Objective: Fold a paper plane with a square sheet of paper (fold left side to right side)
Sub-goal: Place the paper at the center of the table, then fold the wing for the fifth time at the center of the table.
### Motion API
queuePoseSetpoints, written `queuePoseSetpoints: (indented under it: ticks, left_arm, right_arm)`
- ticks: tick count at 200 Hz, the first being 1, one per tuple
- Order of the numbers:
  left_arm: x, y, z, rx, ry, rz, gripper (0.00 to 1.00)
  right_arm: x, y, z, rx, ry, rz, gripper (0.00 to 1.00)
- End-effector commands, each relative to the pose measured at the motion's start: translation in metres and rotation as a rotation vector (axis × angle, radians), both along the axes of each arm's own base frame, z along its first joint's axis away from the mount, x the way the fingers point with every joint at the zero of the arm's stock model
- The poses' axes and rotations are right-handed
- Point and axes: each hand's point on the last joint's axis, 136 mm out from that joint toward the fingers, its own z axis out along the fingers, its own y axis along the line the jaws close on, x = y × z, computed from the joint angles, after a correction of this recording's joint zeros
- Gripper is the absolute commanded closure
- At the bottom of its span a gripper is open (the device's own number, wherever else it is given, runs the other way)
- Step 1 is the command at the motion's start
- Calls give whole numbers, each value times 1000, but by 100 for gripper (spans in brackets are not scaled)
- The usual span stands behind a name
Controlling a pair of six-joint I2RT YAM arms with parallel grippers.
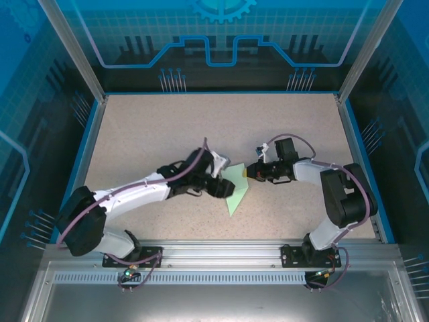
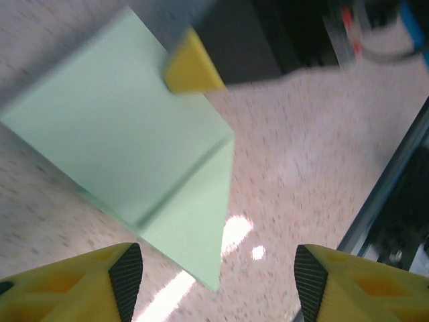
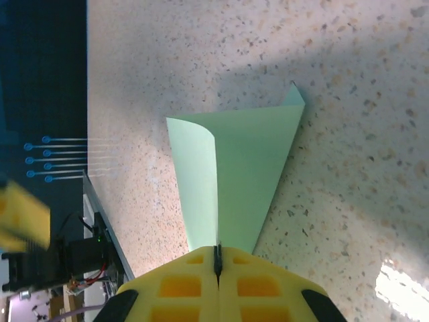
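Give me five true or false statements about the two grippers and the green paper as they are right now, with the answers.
1. The right gripper is shut on the sheet of paper. True.
2. The left gripper is clamped on the sheet. False: its jaws stand open and are not gripping the sheet.
3. The sheet lies as a flat, unfolded square. False: it is folded, with a visible crease and a pointed end.
4. The paper is plain pale green. True.
5. The sheet lies against the table's far edge. False: it lies between the two grippers, towards the near side.
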Motion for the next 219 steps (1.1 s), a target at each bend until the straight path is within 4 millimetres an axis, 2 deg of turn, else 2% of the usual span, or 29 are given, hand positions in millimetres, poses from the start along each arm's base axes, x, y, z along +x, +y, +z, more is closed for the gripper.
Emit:
queuePoseSetpoints:
  ticks: [1, 35, 77, 125, 184, 219]
  left_arm:
    - [-12, 19, -25, 238, -42, 47, 34]
    - [-12, 2, -33, 365, -82, 94, 33]
    - [-13, -21, -53, 509, -100, 89, 33]
    - [-5, -20, -67, 662, -144, 132, 34]
    - [-4, -26, -80, 747, -163, 116, 46]
    - [-5, -29, -86, 767, -162, 97, 59]
  right_arm:
    - [-7, -1, 0, -63, 77, -65, 100]
    - [-6, -3, 1, -105, 91, -108, 100]
    - [-5, -2, -1, -122, 103, -133, 100]
    - [-6, 1, -3, -127, 110, -131, 100]
    - [-5, 4, -7, -125, 125, -135, 100]
    - [-5, 5, -8, -130, 126, -133, 100]
